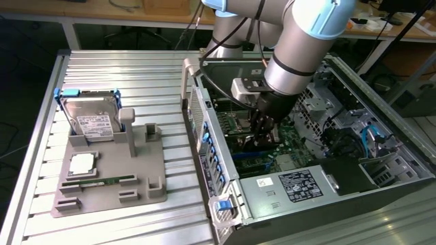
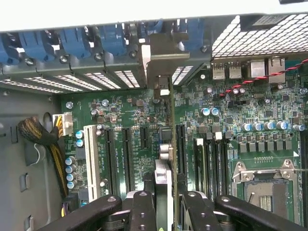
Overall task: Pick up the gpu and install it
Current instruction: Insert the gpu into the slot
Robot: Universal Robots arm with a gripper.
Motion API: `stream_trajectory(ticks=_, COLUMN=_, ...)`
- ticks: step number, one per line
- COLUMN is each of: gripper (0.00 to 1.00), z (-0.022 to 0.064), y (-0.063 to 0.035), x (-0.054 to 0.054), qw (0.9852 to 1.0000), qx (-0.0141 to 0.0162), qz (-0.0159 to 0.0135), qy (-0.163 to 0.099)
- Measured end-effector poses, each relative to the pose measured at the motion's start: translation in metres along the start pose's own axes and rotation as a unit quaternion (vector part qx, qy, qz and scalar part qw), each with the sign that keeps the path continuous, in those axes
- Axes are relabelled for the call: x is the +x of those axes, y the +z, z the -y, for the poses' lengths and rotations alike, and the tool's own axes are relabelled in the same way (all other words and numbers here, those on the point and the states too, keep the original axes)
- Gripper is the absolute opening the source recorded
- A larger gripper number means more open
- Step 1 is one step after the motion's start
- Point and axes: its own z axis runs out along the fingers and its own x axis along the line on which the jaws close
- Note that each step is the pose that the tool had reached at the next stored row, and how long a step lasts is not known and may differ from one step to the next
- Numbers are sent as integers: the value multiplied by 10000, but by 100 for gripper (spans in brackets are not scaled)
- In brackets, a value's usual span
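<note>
1. The robot arm (image 1: 299,46) reaches down from the upper centre of the exterior frame into the open computer case (image 1: 381,153), which lies on its side on the ribbed metal desk (image 1: 122,66).
2. Its gripper (image 1: 262,133) sits low inside the case, just over the motherboard (image 1: 293,138).
3. In the wrist view the gripper (image 2: 166,202) is closed on the gpu (image 2: 166,144), a thin card seen edge-on between the black fingers (image 2: 142,211).
4. The gpu stands upright in the middle of that frame, running from the gripper to the case's rear wall, its metal bracket (image 2: 161,60) lying against the slot openings there.
5. Its lower edge is among the expansion slots (image 2: 127,154) on the green board; whether it is fully seated I cannot tell.
6. The empty CPU socket (image 2: 262,185) shows at the lower right of the wrist frame.
7. At the left of the exterior frame, a grey fixture tray (image 1: 136,184) holds a hard drive (image 1: 92,120) with blue rails, a CPU (image 1: 81,162) and a green memory stick (image 1: 99,180).
</note>
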Motion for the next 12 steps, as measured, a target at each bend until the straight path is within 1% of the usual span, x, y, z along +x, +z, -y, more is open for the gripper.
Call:
stream_trajectory(ticks=5, gripper=27, z=11, y=-1, x=39, qw=10000, qx=1, qz=-1, qy=-4)
stream_trajectory(ticks=8, gripper=27, z=46, y=-2, x=41, qw=10000, qx=1, qz=-2, qy=-4)
stream_trajectory(ticks=12, gripper=27, z=73, y=-4, x=44, qw=10000, qx=1, qz=-3, qy=-6)
